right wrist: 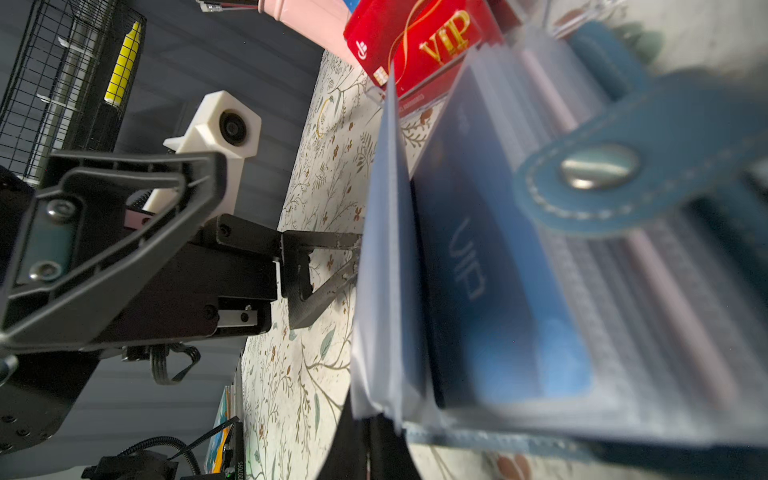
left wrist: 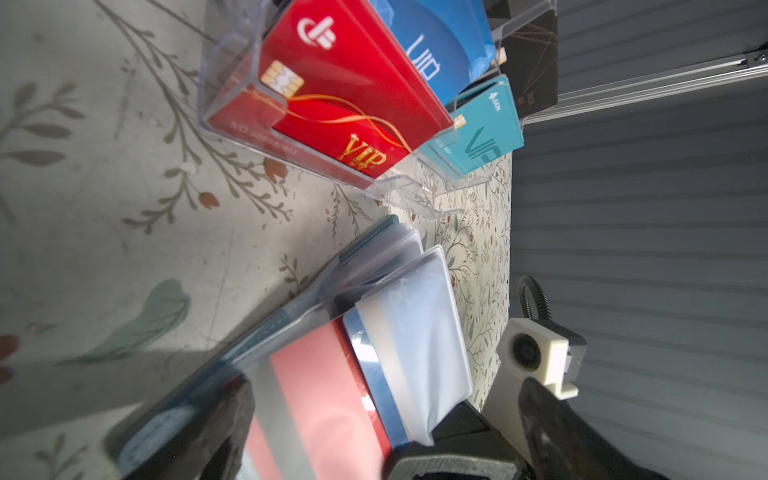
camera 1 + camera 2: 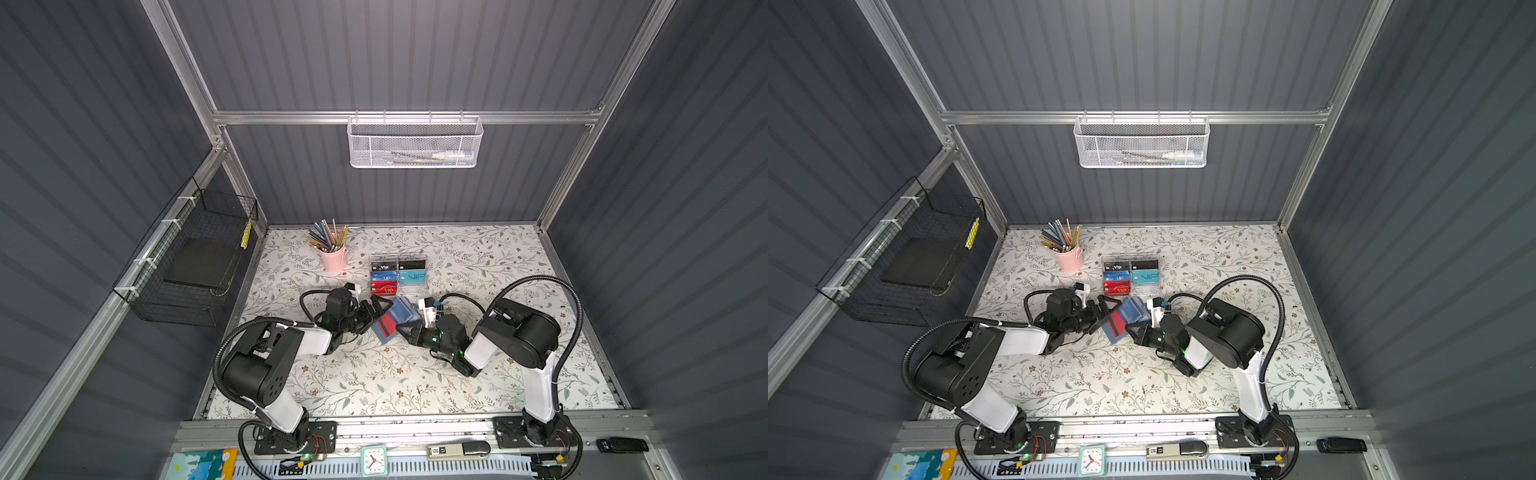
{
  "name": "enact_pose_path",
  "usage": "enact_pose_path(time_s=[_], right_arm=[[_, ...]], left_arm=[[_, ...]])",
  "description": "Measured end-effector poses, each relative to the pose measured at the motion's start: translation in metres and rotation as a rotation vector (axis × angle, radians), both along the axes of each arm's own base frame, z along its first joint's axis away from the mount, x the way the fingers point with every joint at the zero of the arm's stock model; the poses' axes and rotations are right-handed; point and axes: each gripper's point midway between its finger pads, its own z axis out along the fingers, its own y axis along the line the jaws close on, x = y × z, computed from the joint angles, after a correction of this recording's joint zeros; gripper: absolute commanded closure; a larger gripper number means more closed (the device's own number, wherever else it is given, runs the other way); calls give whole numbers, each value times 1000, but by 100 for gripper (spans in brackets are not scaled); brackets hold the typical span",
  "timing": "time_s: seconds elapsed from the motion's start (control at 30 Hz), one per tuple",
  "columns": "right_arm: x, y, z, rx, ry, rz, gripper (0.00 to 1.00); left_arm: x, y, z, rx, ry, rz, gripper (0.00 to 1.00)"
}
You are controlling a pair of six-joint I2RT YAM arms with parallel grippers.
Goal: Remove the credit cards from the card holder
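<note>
Apparently pinching a clear sleeve (image 1: 384, 257), right gripper (image 3: 401, 329) closed on card holder (image 3: 406, 311), left gripper (image 3: 376, 313) wide open at its edge.

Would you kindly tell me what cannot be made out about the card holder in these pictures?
- Red card, left wrist view: print blurred under its sleeve.
- Snap tab, right wrist view: blurred, hiding sleeves behind it.
- Card holder, both top views: too small to count cards; right gripper covers one corner.

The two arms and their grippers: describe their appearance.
The left arm and right arm have white links, black joints and ribbed black cable conduits. The left gripper and right gripper are black, each beside a white camera housing.
</note>
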Motion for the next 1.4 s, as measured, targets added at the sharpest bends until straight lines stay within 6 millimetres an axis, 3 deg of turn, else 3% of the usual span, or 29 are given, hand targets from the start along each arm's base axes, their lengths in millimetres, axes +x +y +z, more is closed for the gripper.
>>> enact_pose_path(time_s=[0.23, 0.37, 0.5, 0.8, 1.17, 1.4], right_arm=[[3, -4, -1, -2, 10, -2, 100], [4, -5, -1, -12, 18, -7, 90], [3, -6, -3, -20, 26, -9, 88], [-1, -12, -2, -41, 23, -10, 100], [-3, -10, -1, -45, 23, 7, 100], [-4, 2, 5, -71, 10, 81, 100]], left_arm=[[-1, 3, -2, -1, -3, 5, 0], [-1, 3, -3, 1, -4, 5, 0], [-1, 3, -3, 1, -4, 5, 0], [-1, 3, -3, 3, -1, 4, 0], [-1, 3, -3, 3, -2, 3, 0], [-1, 3, -2, 2, -2, 2, 0]])
